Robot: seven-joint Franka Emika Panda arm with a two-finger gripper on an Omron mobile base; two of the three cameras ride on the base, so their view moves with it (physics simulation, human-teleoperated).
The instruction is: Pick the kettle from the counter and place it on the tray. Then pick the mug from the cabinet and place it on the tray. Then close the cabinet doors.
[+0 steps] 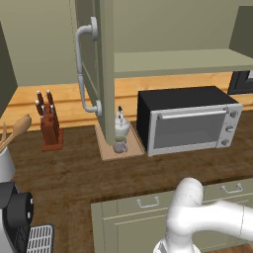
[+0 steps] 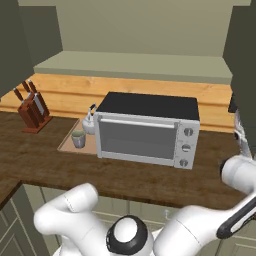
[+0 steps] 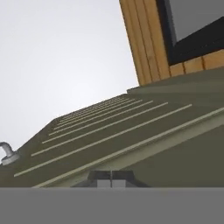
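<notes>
Kettle [image 1: 121,123] and mug [image 1: 120,145] sit together on the tray [image 1: 105,148] left of the toaster oven [image 1: 188,118], so the pressed-together, empty gripper [image 3: 111,176] faces a cabinet door [image 3: 131,144] to close

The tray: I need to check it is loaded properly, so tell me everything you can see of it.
The tray is a thin, flat, light-tan rectangular board that looks like wood. It lies flat on the counter, between the knife block and the toaster oven, partly behind the open cabinet door in the left base view. The kettle stands on its far half and the mug on its near half, both upright.
</notes>
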